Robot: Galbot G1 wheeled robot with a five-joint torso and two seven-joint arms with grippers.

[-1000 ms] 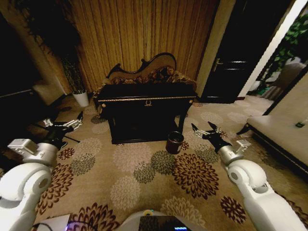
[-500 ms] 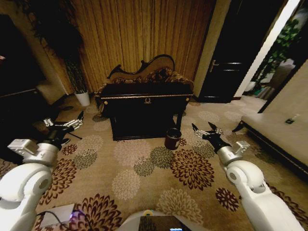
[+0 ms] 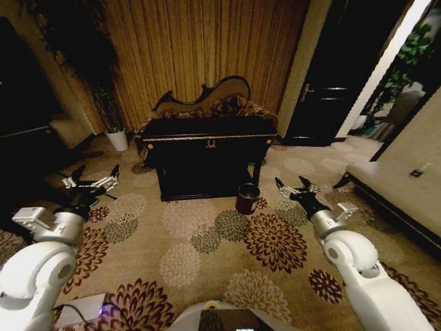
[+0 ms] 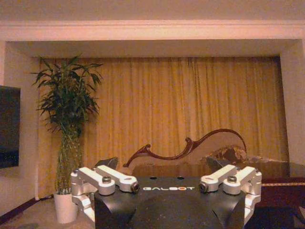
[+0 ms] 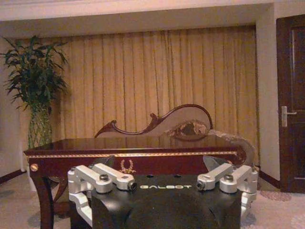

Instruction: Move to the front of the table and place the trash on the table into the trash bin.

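Observation:
The glossy black table (image 3: 207,140) with gold trim stands ahead at the middle of the room, and its top shows edge-on as the table (image 5: 133,153) in the right wrist view. No trash can be seen on the dark tabletop. The low maroon trash bin (image 3: 247,198) sits on the carpet by the table's front right leg. My left gripper (image 3: 89,181) hangs open over the carpet, left of the table. My right gripper (image 3: 292,185) is open too, just right of the bin. Each gripper is empty, also seen as left gripper (image 4: 161,164) and right gripper (image 5: 159,162).
A floral sofa (image 3: 207,103) backs the table against the curtain. A white plant pot (image 3: 117,141) stands at the far left, a dark door (image 3: 324,83) at the right, and a pale couch (image 3: 396,193) along the right edge. Patterned carpet (image 3: 207,238) lies open between me and the table.
The whole head picture has shifted slightly, so the camera moved with the robot. Both arms keep the same pose with open fingers.

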